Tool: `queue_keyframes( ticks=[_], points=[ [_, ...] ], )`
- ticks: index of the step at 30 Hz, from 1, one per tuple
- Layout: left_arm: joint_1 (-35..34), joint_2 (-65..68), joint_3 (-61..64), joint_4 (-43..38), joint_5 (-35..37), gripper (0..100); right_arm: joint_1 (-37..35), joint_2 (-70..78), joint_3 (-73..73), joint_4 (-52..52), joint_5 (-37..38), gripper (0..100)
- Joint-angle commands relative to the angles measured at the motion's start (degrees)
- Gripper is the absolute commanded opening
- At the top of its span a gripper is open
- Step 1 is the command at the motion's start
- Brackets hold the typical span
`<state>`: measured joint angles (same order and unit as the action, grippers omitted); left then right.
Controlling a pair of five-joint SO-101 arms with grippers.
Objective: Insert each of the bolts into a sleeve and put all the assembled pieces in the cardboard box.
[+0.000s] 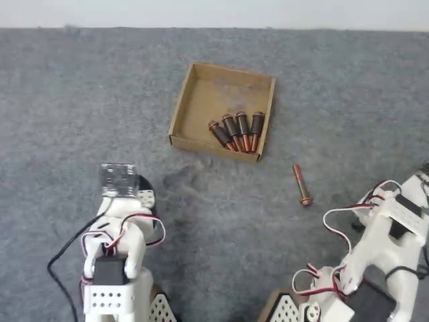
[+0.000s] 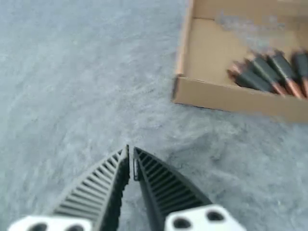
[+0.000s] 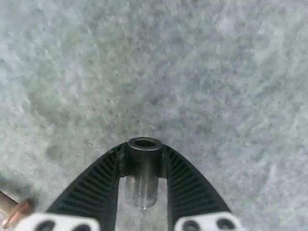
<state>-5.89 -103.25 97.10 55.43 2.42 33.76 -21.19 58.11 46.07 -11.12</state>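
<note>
Grey carpet [image 1: 80, 100] is covering the table, and we are seeing the cardboard box [image 1: 216, 94] lying open on it. We are finding the left gripper [image 2: 131, 150] pressed together and empty near the box's corner, while the right gripper [image 3: 143, 159] is pinching a black sleeve [image 3: 144, 143]. Four assembled pieces [image 1: 236, 131] are resting side by side inside the box, and one loose copper bolt [image 1: 301, 184] is lying on the carpet near it.

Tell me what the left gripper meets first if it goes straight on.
Probably the grey carpet; the shut left gripper aims at it, with the cardboard box off to one side of that line. Depth is unclear.
</note>
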Motion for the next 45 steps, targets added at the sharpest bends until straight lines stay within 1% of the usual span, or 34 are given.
queue_keyframes(
  ticks=[1,6,8,16,22,26,30,32,33,35,37,39,43,45],
  points=[
    [5.6,-1.2,-5.3,1.4,-3.2,1,0.8,-2.7,-0.4,-1.3,0.9,0.7],
    [10.8,-0.5,-16.7,8.3,-3.2,1,0.8,-2.7,-0.4,-1.4,0.9,0.7],
    [12.2,2.5,-22.0,10.0,-3.2,1,0.2,-2.7,-0.4,-1.4,0.9,0.7],
    [17.6,30.9,-45.1,10.8,-3.2,1,-0.4,-2.7,-0.1,-2.6,0.9,0.7],
    [26.7,49.5,-57.4,10.5,-3.5,1,0.1,-2.7,-0.1,-2.9,0.9,0.7],
    [33.5,60.7,-63.4,8.6,-4.7,1,2.6,-2.7,-0.1,-4.9,0.9,0.7],
    [37.7,70.8,-67.8,4.7,-15.2,1,4.0,-2.7,0.4,-5.8,0.9,0.7],
    [39.5,75.3,-69.0,3.0,-19.3,1,4.0,-2.7,0.5,-6.2,0.9,0.7],
    [40.2,77.4,-69.3,2.0,-20.7,1,4.0,-2.7,0.5,-6.5,0.9,0.7],
    [41.2,81.6,-70.2,-0.9,-21.0,1,4.0,-2.7,0.5,-6.5,0.9,0.7],
    [42.1,85.8,-71.0,-4.5,-19.0,1,4.0,-2.7,0.5,-6.5,0.9,0.7],
    [42.5,90.2,-71.4,-9.1,-14.1,1,4.0,-2.7,0.5,-6.5,0.9,0.7],
    [43.2,99.8,-70.6,-23.3,-2.1,1,3.8,-2.7,0.5,-6.5,0.9,0.7],
    [43.8,104.5,-70.4,-30.7,1.7,1,3.8,-2.7,0.5,-6.5,0.9,0.7]
  ],
)
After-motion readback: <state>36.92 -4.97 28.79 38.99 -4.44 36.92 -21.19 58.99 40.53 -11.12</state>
